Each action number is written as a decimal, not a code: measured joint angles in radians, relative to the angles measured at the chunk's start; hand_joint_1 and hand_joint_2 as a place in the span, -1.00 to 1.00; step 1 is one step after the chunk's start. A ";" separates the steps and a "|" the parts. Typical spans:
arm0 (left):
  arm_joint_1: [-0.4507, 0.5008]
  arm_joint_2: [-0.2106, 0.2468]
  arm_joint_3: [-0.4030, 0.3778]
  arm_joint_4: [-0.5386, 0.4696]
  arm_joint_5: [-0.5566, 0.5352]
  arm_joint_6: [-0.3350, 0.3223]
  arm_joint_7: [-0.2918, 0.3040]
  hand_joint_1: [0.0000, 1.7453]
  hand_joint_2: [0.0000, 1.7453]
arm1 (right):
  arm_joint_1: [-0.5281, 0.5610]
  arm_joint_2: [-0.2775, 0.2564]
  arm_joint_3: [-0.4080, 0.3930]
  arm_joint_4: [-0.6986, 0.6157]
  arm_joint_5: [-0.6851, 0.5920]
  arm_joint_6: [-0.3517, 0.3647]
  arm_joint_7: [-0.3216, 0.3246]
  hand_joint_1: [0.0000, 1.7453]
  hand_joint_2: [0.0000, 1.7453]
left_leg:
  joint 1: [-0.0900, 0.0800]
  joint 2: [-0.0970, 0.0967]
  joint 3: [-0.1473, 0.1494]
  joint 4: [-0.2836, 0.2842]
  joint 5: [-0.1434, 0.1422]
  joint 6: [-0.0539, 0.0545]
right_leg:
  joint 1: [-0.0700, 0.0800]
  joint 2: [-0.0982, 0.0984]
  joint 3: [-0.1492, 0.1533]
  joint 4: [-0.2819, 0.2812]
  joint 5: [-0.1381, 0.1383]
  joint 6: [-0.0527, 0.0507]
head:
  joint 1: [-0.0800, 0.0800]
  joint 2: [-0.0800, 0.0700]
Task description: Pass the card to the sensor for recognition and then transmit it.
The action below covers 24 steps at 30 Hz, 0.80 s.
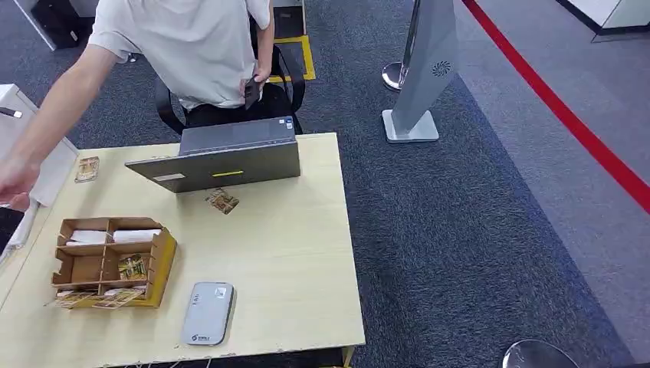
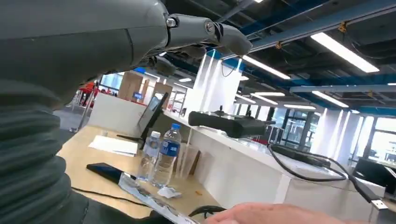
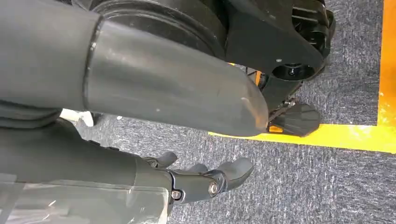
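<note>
In the left wrist view a thin card in a clear sleeve (image 2: pixel 149 198) sticks out from the lower edge of my left hand (image 2: pixel 140 42), which holds its near end while the upper fingers (image 2: pixel 210 32) stretch out. A person's hand (image 2: pixel 266 214) touches the card's far end; the head view shows that hand (image 1: pixel 15 184) reaching past the table's left edge. The grey flat sensor (image 1: pixel 207 313) lies near the table's front edge. My right hand (image 3: pixel 168 88) hangs over the carpet holding nothing, its fingers (image 3: pixel 205 179) loosely apart.
On the wooden table (image 1: pixel 291 253) stand a grey laptop (image 1: pixel 222 157) and a cardboard organizer (image 1: pixel 111 261) with several cards. Loose cards lie by the laptop (image 1: pixel 222 201) and at the far left (image 1: pixel 87 169). A sign stand (image 1: pixel 421 77) stands on the carpet to the right.
</note>
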 joint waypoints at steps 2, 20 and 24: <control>0.000 0.000 0.000 0.000 0.002 0.000 -0.005 1.00 -1.00 | 0.000 0.000 0.000 0.000 0.000 0.000 0.000 -1.00 -1.00 | 0.000 0.000 0.000 0.000 0.000 0.000 | 0.000 0.000 0.000 0.000 0.000 0.000 | 0.000 0.000; 0.005 0.000 -0.001 0.000 0.008 0.006 -0.019 1.00 -1.00 | -0.001 0.001 -0.001 0.000 0.000 -0.001 0.000 -1.00 -1.00 | 0.000 0.000 0.000 0.000 0.000 0.000 | 0.000 0.000 0.000 0.000 0.000 0.000 | 0.000 0.000; 0.002 -0.002 -0.003 0.002 -0.003 -0.001 -0.016 1.00 -1.00 | -0.001 0.001 -0.001 0.000 0.000 -0.001 0.000 -1.00 -1.00 | 0.000 0.000 0.000 0.000 0.000 0.000 | 0.000 0.000 -0.001 0.000 0.000 0.000 | 0.000 0.000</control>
